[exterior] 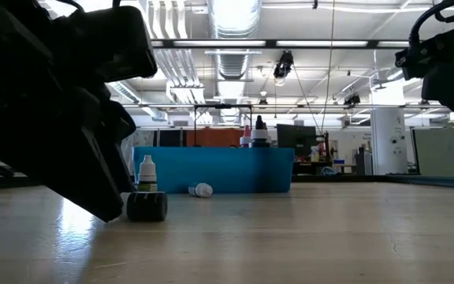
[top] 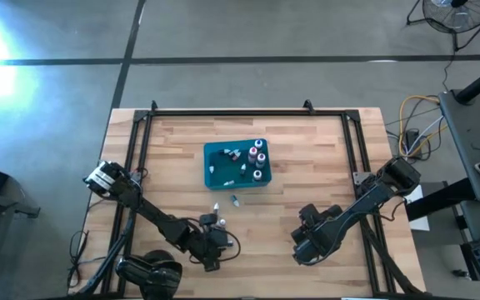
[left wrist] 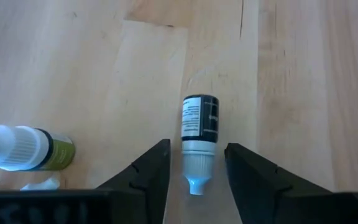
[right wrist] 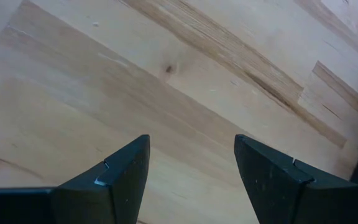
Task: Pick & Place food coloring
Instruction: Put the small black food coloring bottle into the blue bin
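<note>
A small dark food coloring bottle [left wrist: 199, 124] with a white label lies on its side on the wooden table, its pale cap [left wrist: 197, 168] pointing back between the fingers of my left gripper [left wrist: 197, 155]. The gripper is open, one finger on each side of the cap with a thin gap showing. The low view shows the same bottle [exterior: 146, 207] lying by the left arm. A green-labelled bottle [left wrist: 27, 149] with a white cap stands just beside it [exterior: 146, 175]. My right gripper [right wrist: 191, 162] hangs open over bare wood at the near right [top: 300, 246].
The teal bin [top: 211, 175] sits at mid-table with several small bottles inside. Two more loose bottles [top: 234, 201] [top: 216, 207] lie between the bin and my left gripper [top: 213, 233]. A black frame [top: 223, 112] borders the table top.
</note>
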